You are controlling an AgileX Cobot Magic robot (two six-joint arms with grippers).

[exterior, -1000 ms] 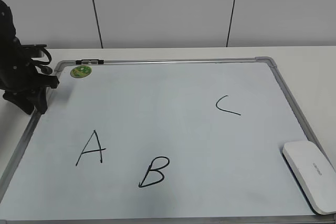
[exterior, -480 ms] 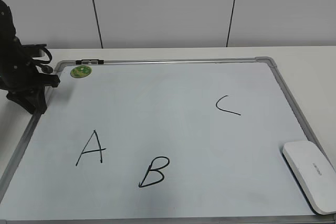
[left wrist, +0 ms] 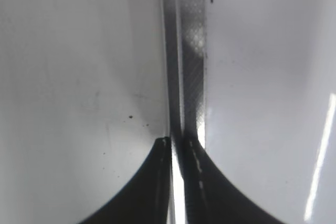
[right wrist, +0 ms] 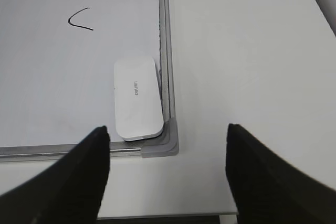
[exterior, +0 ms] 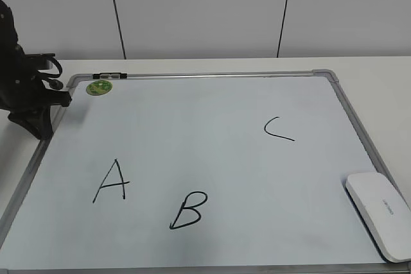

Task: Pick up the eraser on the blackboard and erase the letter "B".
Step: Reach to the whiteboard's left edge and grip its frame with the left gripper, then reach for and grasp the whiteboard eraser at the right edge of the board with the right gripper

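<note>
The blackboard (exterior: 212, 126) lies flat on the table and bears the black letters "A" (exterior: 112, 181), "B" (exterior: 189, 210) and "C" (exterior: 278, 129). The white eraser (exterior: 379, 222) lies in its near right corner, against the frame. In the right wrist view the eraser (right wrist: 136, 98) sits just ahead of my open, empty right gripper (right wrist: 167, 132), which hovers high in front of the board's near edge. My left gripper (exterior: 37, 126) is shut and empty over the board's left frame (left wrist: 189, 51). The right gripper is out of the exterior view.
A small round green magnet (exterior: 99, 86) sits at the board's far left corner. White table (right wrist: 247, 51) surrounds the board, with its front edge close below the board in the right wrist view. A white panelled wall stands behind.
My left arm has stayed in place at the board's left edge. The eraser and the letters have not moved.
</note>
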